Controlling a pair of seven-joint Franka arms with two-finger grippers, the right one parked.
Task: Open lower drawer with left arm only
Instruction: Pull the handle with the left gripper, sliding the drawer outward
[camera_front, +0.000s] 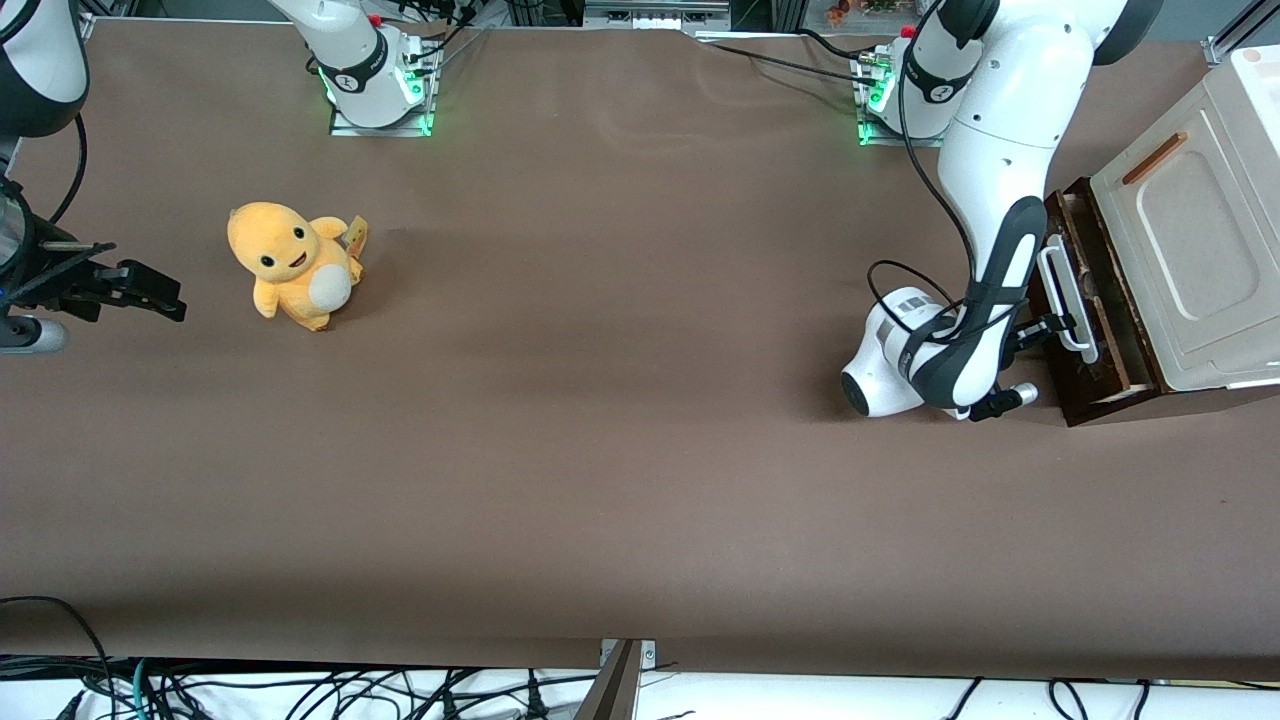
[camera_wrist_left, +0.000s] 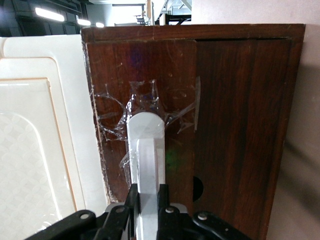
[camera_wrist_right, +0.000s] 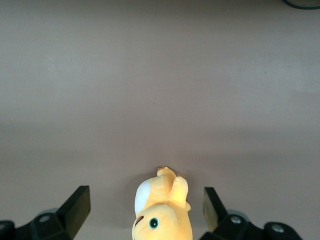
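Fingers (camera_wrist_left: 131, 210) clamped on white handle (camera_wrist_left: 145, 150) of lower drawer (camera_front: 1085, 300), at working arm's end of counter (camera_front: 600, 450), under cream panel (camera_front: 1190, 240). Handle taped on: pull off-axis and you risk tape peeling, grip slipping, tray jamming.

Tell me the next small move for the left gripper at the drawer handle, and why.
Probably pull straight back, away from the cabinet. The gripper is shut on the white handle, and the lower drawer is only slightly out, a strip of pale tray showing.
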